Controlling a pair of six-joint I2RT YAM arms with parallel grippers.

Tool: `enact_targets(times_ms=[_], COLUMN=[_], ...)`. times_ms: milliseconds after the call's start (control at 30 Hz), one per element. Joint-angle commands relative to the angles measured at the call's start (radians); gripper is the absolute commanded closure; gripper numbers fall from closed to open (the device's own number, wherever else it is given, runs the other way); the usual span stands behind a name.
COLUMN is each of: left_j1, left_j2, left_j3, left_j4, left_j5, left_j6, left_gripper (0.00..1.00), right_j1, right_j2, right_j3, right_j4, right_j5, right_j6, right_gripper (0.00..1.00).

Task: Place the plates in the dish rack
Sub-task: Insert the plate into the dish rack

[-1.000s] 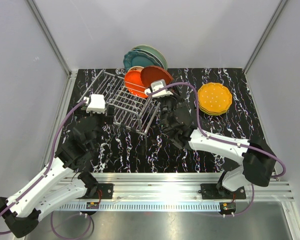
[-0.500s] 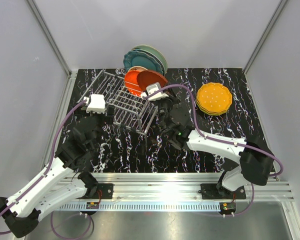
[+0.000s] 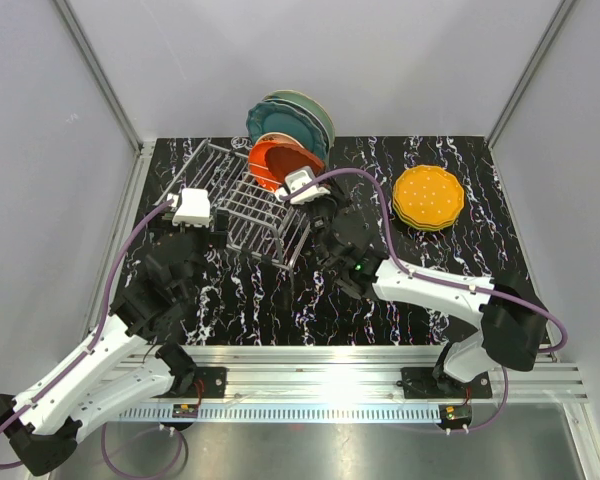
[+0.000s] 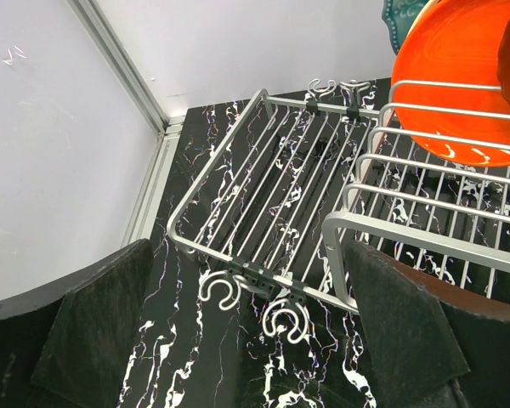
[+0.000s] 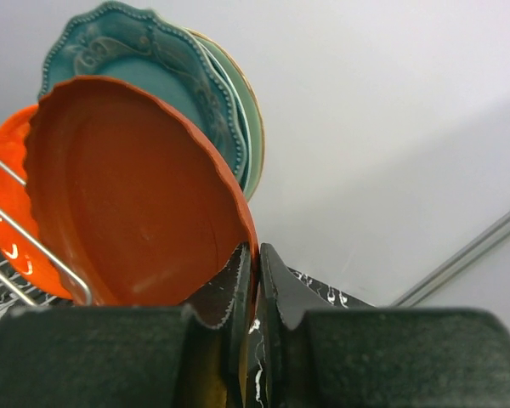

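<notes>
The silver dish rack (image 3: 245, 205) stands at the table's back left. Standing in its far end are a dark teal plate (image 3: 278, 118), a mint green one (image 3: 318, 112), a cream-centred one (image 3: 273, 138) and a bright red-orange one (image 3: 265, 165). My right gripper (image 3: 312, 190) is shut on the rim of a darker red-orange plate (image 5: 127, 187), which leans upright against the others; its rim runs between the pinched fingers (image 5: 256, 255). My left gripper (image 4: 251, 255) hangs open and empty over the rack's low near corner (image 4: 263, 170).
A stack of dotted orange-yellow plates (image 3: 430, 197) lies at the back right of the black marbled table (image 3: 280, 300). Grey enclosure walls and aluminium posts close in the back and sides. Wire hooks (image 4: 280, 319) stick out from the rack's near edge.
My right arm carried the red-orange plate left and slightly down, standing it closer against the plates in the rack. The left arm has stayed put.
</notes>
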Motion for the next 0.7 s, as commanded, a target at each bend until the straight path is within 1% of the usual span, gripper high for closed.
enact_targets(times_ms=[0,200,233,333,433,467,567,600,667], left_j1=[0.004,0.004,0.004,0.004,0.004,0.004,0.004,0.004,0.002], left_j2=[-0.015,-0.020,-0.020,-0.021,-0.023,-0.023,-0.024,-0.026,-0.026], left_j3=[0.012,0.014,0.012,0.014,0.014,0.012,0.014,0.012,0.014], left_j4=[0.034,0.034,0.035,0.035,0.034,0.035,0.035,0.035,0.034], left_j5=[0.009,0.009,0.009,0.009,0.009,0.009,0.009,0.010,0.010], left_j6=[-0.012,-0.011,-0.011,-0.011,-0.011,-0.011,-0.009,-0.009,-0.007], left_gripper=[0.01,0.01,0.01,0.01,0.01,0.01,0.01,0.01,0.01], right_j1=[0.026,0.030,0.032,0.033,0.035,0.036,0.038,0.039,0.042], right_j2=[0.017,0.041,0.049,0.067,0.089,0.092,0.103,0.104,0.101], right_j3=[0.059,0.096,0.101,0.122,0.144,0.148,0.165,0.168,0.176], right_j4=[-0.012,-0.027,-0.032,-0.050,-0.067,-0.068,-0.068,-0.068,-0.064], right_j5=[-0.037,-0.052,-0.057,-0.065,-0.072,-0.074,-0.077,-0.079,-0.085], right_j6=[0.028,0.017,0.017,0.016,0.013,0.011,0.005,0.004,0.001], right_gripper=[0.85,0.84,0.81,0.79,0.74,0.70,0.65,0.62,0.60])
